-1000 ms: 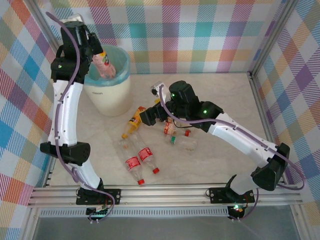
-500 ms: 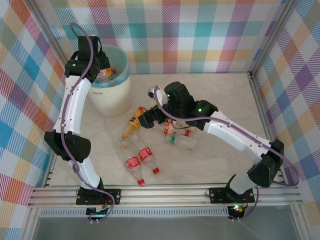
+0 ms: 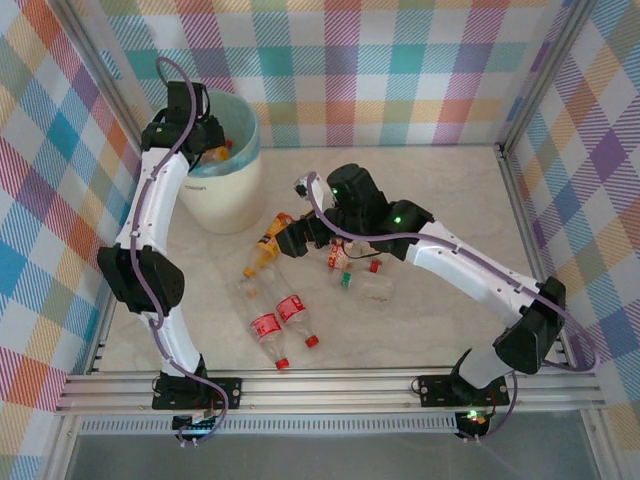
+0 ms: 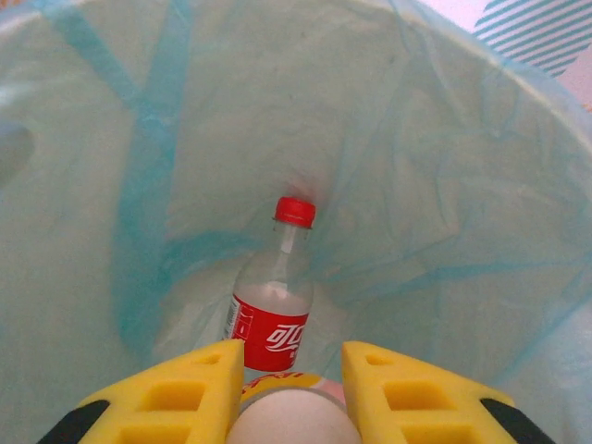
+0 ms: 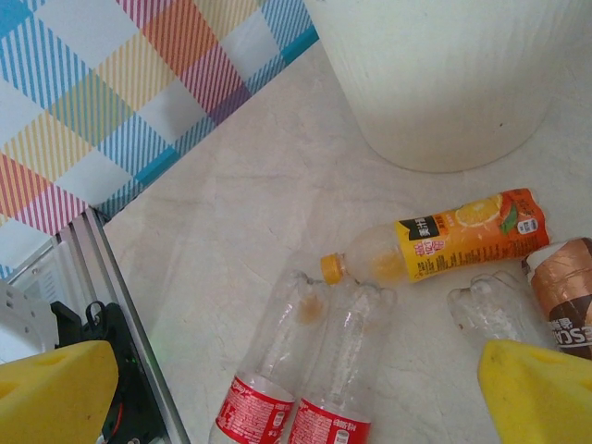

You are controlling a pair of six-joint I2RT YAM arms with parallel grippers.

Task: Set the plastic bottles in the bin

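Bin (image 3: 215, 195) holding red-capped bottle (image 4: 273, 314), left hand (image 4: 293, 351) pinching second bottle (image 4: 294, 421) above it, right hand (image 5: 296, 361) spread

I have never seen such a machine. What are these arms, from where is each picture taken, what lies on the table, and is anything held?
These are two robot arms bolted to a table, each ending in a two-finger gripper. One picture looks down from above; the other two come from cameras on the wrists. The left gripper, at the mouth of the bin, is shut on a plastic bottle; a red-capped cola bottle lies inside. The right gripper hangs open above the table, where an orange juice bottle and two red-labelled bottles lie.
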